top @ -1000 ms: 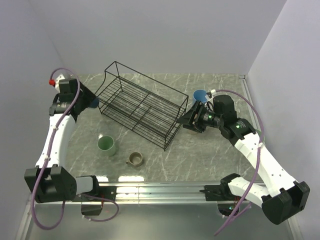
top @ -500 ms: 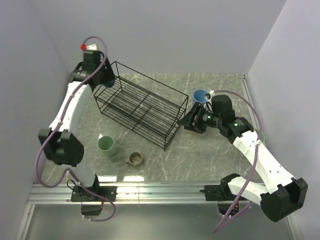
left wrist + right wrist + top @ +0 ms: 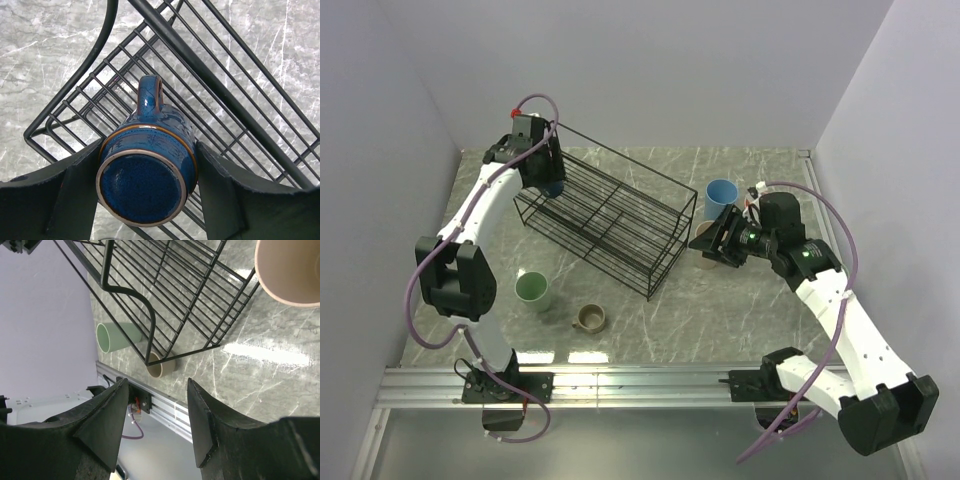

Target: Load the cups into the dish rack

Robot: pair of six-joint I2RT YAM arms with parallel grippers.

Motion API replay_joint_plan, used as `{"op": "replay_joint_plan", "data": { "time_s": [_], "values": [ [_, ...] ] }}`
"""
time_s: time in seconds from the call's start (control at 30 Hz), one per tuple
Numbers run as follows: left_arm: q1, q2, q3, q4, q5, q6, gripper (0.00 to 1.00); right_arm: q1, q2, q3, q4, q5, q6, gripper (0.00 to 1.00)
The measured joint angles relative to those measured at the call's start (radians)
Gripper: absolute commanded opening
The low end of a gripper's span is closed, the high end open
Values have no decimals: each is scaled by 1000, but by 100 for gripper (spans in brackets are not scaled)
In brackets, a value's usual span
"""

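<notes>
Two fingers of the left gripper (image 3: 548, 180) press the sides of the navy mug (image 3: 145, 185). The left wrist view makes that grip plain, while the overhead view hides most of the mug behind the arm. The mug's handle points away from the camera, over the far-left end of the dish rack (image 3: 626, 158); whether the mug touches the wires I cannot tell. The right wrist view shows the right gripper (image 3: 155, 415) with its jaws apart and nothing between them, and a beige cup (image 3: 292, 275) just past the rack's end. The blue cup (image 3: 722, 192), green cup (image 3: 533, 290) and tan mug (image 3: 589, 318) stand on the grey marbled table (image 3: 740, 300) between pale walls (image 3: 670, 70). A second ago the left arm hung at the table's left edge; the right arm has since drawn back, uncovering the beige cup.
</notes>
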Motion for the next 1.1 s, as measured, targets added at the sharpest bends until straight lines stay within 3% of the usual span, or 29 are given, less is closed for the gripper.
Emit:
{"op": "replay_joint_plan", "data": {
  "time_s": [0.13,0.33,0.37,0.43,0.47,0.5,0.9,0.97,1.1],
  "values": [
    [-5,5,0,8,-13,-5,47,-2,2,-6,0,-7,-3,57],
    [-11,18,16,13,-31,-10,68,-2,14,-11,0,-17,-4,57],
    [-11,18,17,11,-32,-11,78,-2,17,-11,0,-18,-4,57],
    [-11,18,19,8,-34,-14,82,-2,19,-14,1,-20,-4,57],
    [-11,18,21,7,-35,-15,94,-2,20,-16,1,-22,-4,57],
    [-12,18,24,4,-37,-12,98,-2,20,-18,1,-23,-3,57],
    [-13,21,127,-58,-82,-16,99,-2,18,-48,11,-25,-3,57],
    [-13,8,130,-65,-80,-21,94,-2,13,-60,13,-25,-2,57],
    [-15,-99,60,-51,-49,-42,72,-3,-4,-79,18,-24,1,57]
  ]
}}
